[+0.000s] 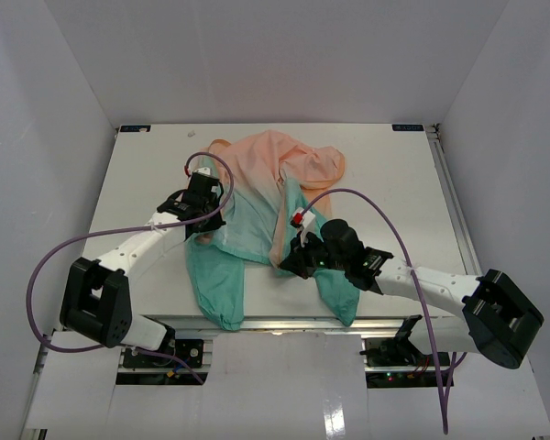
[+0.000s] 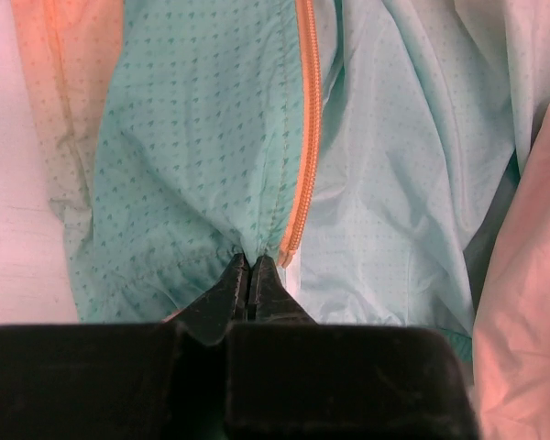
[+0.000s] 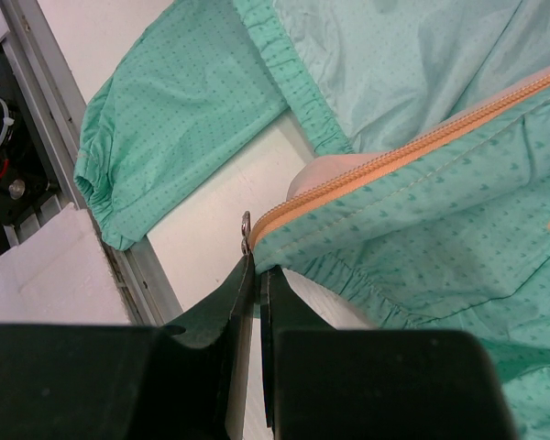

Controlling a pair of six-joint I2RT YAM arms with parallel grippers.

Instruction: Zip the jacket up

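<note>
open: bare table point(image 1: 403, 183) right of jacket point(image 1: 257, 197) | blocked: side walls point(image 1: 37, 137)

Top view: high behind the near edge, looking down over whole tabletop point(image 1: 156, 165). Both wrist views: very close, sharing jacket point(image 2: 183, 137) hem.

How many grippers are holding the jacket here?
2. The left gripper has its jaws shut on the jacket hem beside the zipper end; the right gripper pinches the hem corner by the zipper pull.
</note>
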